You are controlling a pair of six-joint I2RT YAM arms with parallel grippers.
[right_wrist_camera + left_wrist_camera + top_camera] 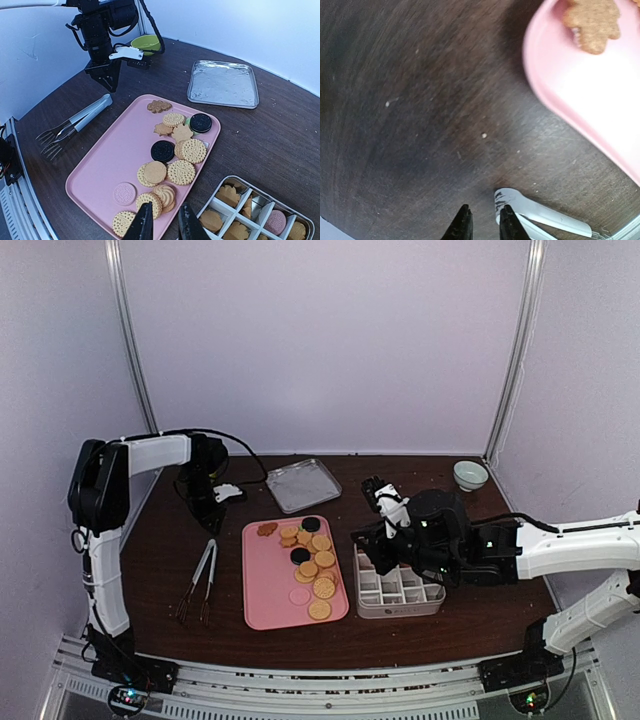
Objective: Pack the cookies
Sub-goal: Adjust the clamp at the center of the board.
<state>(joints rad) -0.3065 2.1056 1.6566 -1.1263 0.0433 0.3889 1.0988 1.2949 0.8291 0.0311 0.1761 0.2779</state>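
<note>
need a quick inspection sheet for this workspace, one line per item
surface: dark wooden table, a few pale specks, no spills seen
job's things: cookies on a pink tray; divided box with some compartments filled
clutter: metal tongs left of the pink tray; metal tray and bowl at the back
grippers: left pincer slightly open, empty, beside the tongs' end; right pincer slightly open, empty, above the pink tray's edge nearest the box
cables: black cable loops off the left arm; another runs along the right arm
surroundings: pale walls, metal posts
</note>
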